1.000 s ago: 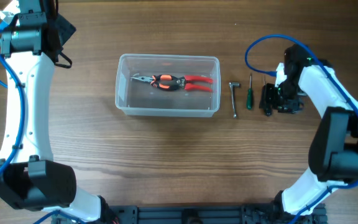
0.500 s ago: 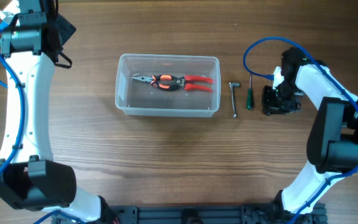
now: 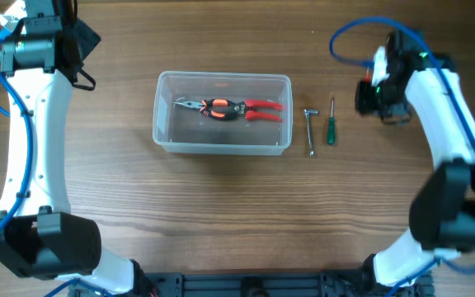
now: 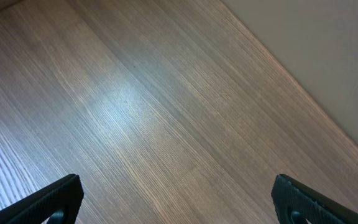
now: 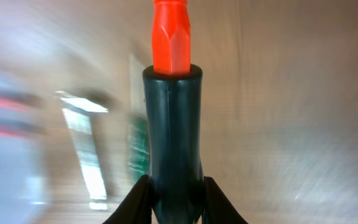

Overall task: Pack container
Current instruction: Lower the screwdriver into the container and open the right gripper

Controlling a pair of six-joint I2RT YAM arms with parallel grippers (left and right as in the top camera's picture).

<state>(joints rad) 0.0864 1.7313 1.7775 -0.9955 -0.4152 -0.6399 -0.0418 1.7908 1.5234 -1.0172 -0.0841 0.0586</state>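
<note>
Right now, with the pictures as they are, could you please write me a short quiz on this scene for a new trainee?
1. True or false: the red-handled pliers lie inside the container.
2. Which lies nearest to the container? A the green screwdriver; B the metal wrench; C the right claw.
3. Fill in: the right claw is shut on a tool whose handle is black and ___.

Key: 1 true. 2 B, because it lies between the container and the green screwdriver. 3 red.
</note>
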